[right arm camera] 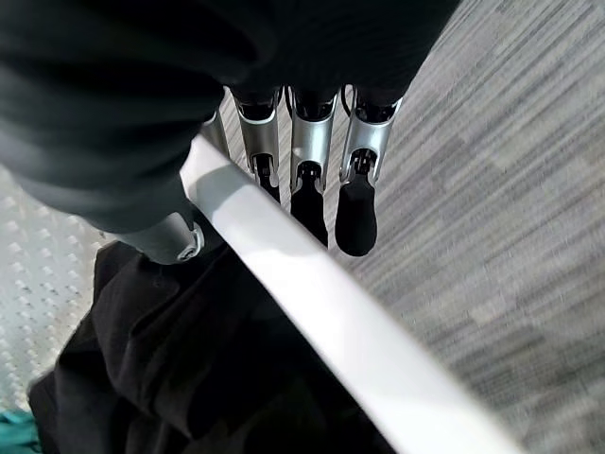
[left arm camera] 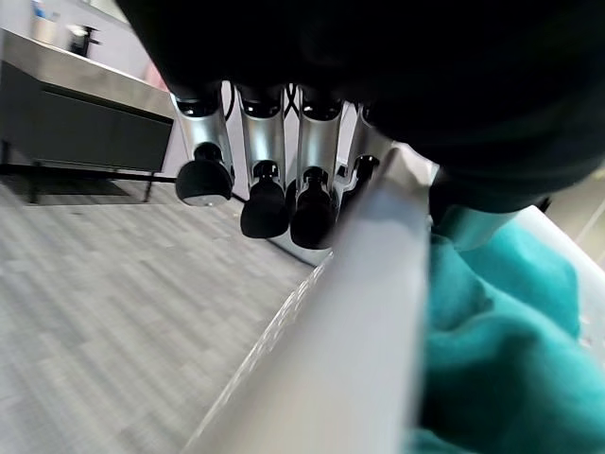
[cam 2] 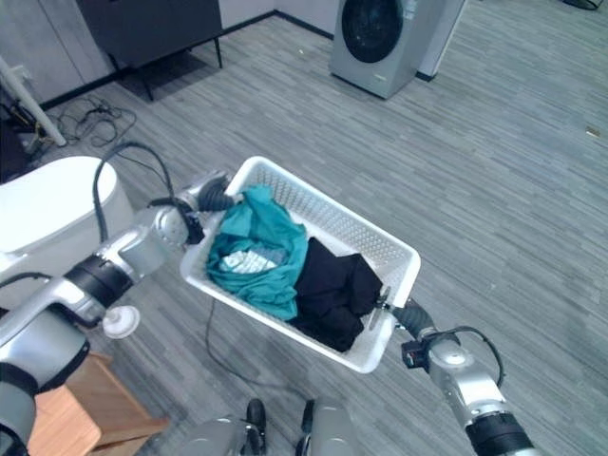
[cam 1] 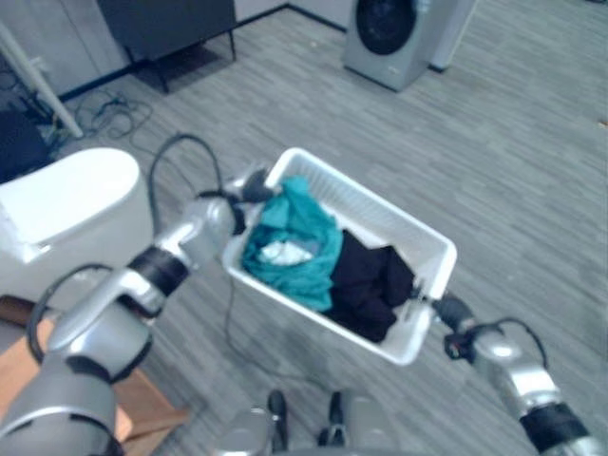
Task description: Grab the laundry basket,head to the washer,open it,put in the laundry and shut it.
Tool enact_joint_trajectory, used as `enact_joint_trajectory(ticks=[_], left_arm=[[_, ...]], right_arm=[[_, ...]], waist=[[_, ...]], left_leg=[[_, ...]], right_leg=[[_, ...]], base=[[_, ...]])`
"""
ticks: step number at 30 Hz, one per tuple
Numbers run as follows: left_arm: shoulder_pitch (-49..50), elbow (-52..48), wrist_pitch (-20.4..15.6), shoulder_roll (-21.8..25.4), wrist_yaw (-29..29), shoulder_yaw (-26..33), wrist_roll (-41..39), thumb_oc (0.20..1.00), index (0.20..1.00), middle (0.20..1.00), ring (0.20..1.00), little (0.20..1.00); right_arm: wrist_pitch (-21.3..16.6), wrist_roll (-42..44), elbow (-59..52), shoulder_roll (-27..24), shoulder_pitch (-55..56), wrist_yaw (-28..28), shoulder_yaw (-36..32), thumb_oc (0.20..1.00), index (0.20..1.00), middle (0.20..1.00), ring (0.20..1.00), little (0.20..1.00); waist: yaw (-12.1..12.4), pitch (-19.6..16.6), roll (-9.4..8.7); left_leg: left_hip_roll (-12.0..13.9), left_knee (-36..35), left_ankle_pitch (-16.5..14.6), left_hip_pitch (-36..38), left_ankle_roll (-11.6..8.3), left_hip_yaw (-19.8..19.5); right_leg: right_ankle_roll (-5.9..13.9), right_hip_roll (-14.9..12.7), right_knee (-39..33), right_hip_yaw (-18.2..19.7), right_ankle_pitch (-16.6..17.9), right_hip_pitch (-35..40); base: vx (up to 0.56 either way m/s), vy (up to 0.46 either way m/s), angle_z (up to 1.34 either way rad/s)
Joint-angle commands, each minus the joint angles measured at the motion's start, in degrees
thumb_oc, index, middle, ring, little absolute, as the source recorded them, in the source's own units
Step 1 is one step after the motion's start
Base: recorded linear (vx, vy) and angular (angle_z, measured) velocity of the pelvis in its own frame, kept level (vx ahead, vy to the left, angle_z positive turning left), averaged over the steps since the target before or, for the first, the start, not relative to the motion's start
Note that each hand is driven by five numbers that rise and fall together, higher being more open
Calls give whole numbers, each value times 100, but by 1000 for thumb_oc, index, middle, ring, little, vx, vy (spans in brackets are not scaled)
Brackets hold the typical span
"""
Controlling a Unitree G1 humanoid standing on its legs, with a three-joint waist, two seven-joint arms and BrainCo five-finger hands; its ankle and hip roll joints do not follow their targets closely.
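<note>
While I have the basket (cam 2: 380, 261) off the floor, my left hand (left arm camera: 284, 180) and right hand (right arm camera: 312, 161) each curled over an end rim, the washer (cam 2: 380, 38) stands well ahead, door shut, laundry (cam 2: 275, 261) unloaded.

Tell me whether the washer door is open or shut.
Shut. The washer stands across the floor with its dark round door flush against the front, nothing swung out.

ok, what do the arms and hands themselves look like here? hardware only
Both arms are silver-grey tubes with dark bands at the joints. The left hand and right hand have dark ribbed covers over the back and wrist. The fingers are silver with rounded dark tips, set in a row; the right hand's fingers match.
</note>
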Motion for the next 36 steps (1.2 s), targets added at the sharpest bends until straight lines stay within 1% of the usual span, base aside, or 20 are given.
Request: enact_joint_trajectory(ticks=[1,2,4,5,6,11,13,14,15,16,19,21,23,24,25,26,27,28,33,36], left_arm=[[-641,52,-458,-760,112,200,-249,200,200,200,200,200],[-649,207,-459,-888,166,212,-276,200,200,200,200,200],[-613,282,-463,-926,214,224,-274,200,200,200,200,200],[-518,286,-470,-936,227,255,-253,200,200,200,200,200],[-337,190,-447,-817,212,349,-194,200,200,200,200,200],[-243,182,-501,-838,169,351,-119,200,200,200,200,200],[-182,194,-544,-873,163,391,-128,200,200,200,200,200],[-169,213,-556,-854,157,376,-132,200,200,200,200,200],[-218,116,-537,-752,161,345,-197,200,200,200,200,200],[-219,111,-533,-748,159,344,-198,200,200,200,200,200],[-225,-56,-524,-683,202,392,-487,200,200,200,200,200],[-293,-148,-494,-742,194,390,-509,200,200,200,200,200],[-368,-130,-486,-805,206,407,-453,200,200,200,200,200],[-406,-75,-503,-845,253,426,-395,200,200,200,200,200],[-409,-71,-504,-849,254,422,-395,200,200,200,200,200],[-400,-32,-511,-844,280,458,-367,200,200,200,200,200],[-367,13,-539,-799,322,483,-375,200,200,200,200,200],[-320,-23,-549,-725,296,454,-414,200,200,200,200,200],[-309,-83,-558,-630,270,431,-517,200,200,200,200,200],[-340,-113,-592,-500,289,450,-504,200,200,200,200,200]], right_arm=[[-808,394,-613,-80,-815,44,-364,200,200,200,200,200],[-820,428,-793,-186,-738,62,-404,200,200,200,200,200],[-817,424,-848,-211,-732,79,-369,200,200,200,200,200],[-821,396,-879,-212,-730,93,-331,200,200,200,200,200],[-770,330,-967,-226,-720,123,-310,200,200,200,200,200],[-767,448,-1074,-276,-551,110,-472,200,200,200,200,200],[-820,621,-1199,-304,-482,82,-512,200,200,200,200,200],[-856,697,-1193,-303,-510,26,-532,200,200,200,200,200],[-899,825,-1196,-335,-548,-59,-550,200,200,200,200,200],[-898,826,-1196,-333,-550,-60,-551,200,200,200,200,200],[-924,871,-1112,-282,-745,-181,-393,200,200,200,200,200],[-908,906,-1157,-273,-737,-240,-418,200,200,200,200,200],[-930,887,-1254,-292,-698,-249,-469,200,200,200,200,200],[-961,888,-1308,-335,-626,-270,-540,200,200,200,200,200],[-960,888,-1311,-334,-621,-269,-545,200,200,200,200,200],[-991,874,-1287,-337,-620,-289,-548,200,200,200,200,200],[-1028,870,-1182,-334,-701,-299,-465,200,200,200,200,200],[-1068,884,-1028,-306,-879,-316,-349,200,200,200,200,200],[-1078,847,-738,-256,-1258,-376,-130,200,200,200,200,200],[-1062,744,-589,-272,-1541,-391,-20,200,200,200,200,200]], waist=[[-299,-322,326],[-419,-318,363],[-442,-301,395],[-443,-274,419],[-423,-260,416],[-515,-571,277],[-569,-715,346],[-585,-725,362],[-535,-691,279],[-542,-687,295],[-313,-540,235],[-231,-460,109],[-177,-413,37],[-108,-341,-67],[-109,-349,-98],[-22,-327,-83],[162,-289,-39],[317,-281,14],[397,-255,55],[398,-514,69]], left_leg=[[4,316,-444,-135,-269,-73],[-9,201,-571,68,-325,-179],[-8,135,-634,222,-349,-166],[15,93,-674,356,-379,-111],[69,43,-783,611,-443,41],[244,129,-940,943,-626,35],[641,743,-696,953,-848,135],[924,1490,-371,734,-1000,176],[1368,2922,301,223,-1075,136],[1396,2976,281,190,-1087,113],[1740,4180,651,-365,-1113,-32],[1837,3785,444,-711,-1081,139],[1705,2992,203,-885,-1102,238],[1422,2069,218,-1157,-1061,390],[1378,1992,259,-1126,-1049,409],[1162,1462,319,-1279,-1073,322],[705,448,629,-1439,-1132,64],[453,-309,802,-1445,-1178,-170],[520,-642,927,-1570,-1211,-285],[631,-480,1038,-1356,-1130,73]], right_leg=[[-297,642,-2312,254,601,963],[-220,530,-3187,496,931,691],[-141,445,-3670,373,1146,614],[-90,310,-3978,88,1276,515],[-37,162,-4318,-504,1317,462],[-125,313,-4388,-404,1627,884],[-317,535,-4295,-607,1530,1190],[-448,659,-4315,-693,1456,1368],[-736,877,-4389,-712,1303,1700],[-747,901,-4395,-725,1307,1699],[-1009,1212,-4525,-690,1009,2196],[-969,1118,-4544,-742,910,2379],[-894,1041,-4519,-754,832,2489],[-874,926,-4447,-850,828,2512],[-865,887,-4442,-851,825,2505],[-840,936,-4412,-829,787,2601],[-808,1032,-4348,-754,665,2759],[-814,1131,-4277,-651,464,2921],[-868,1164,-4095,-495,234,3041],[-799,1090,-4066,-377,11,3323]], base=[[378,-176,106],[286,-119,106],[259,-91,49],[415,-162,24],[325,-122,12],[358,-191,-23],[412,-330,13],[433,-541,30],[264,-424,18],[249,-399,4],[267,-265,-50],[210,-144,-8],[172,-9,-4],[106,-10,-14],[142,5,0],[272,42,17],[498,61,-10],[406,49,-30],[293,53,-57],[440,128,-25]])
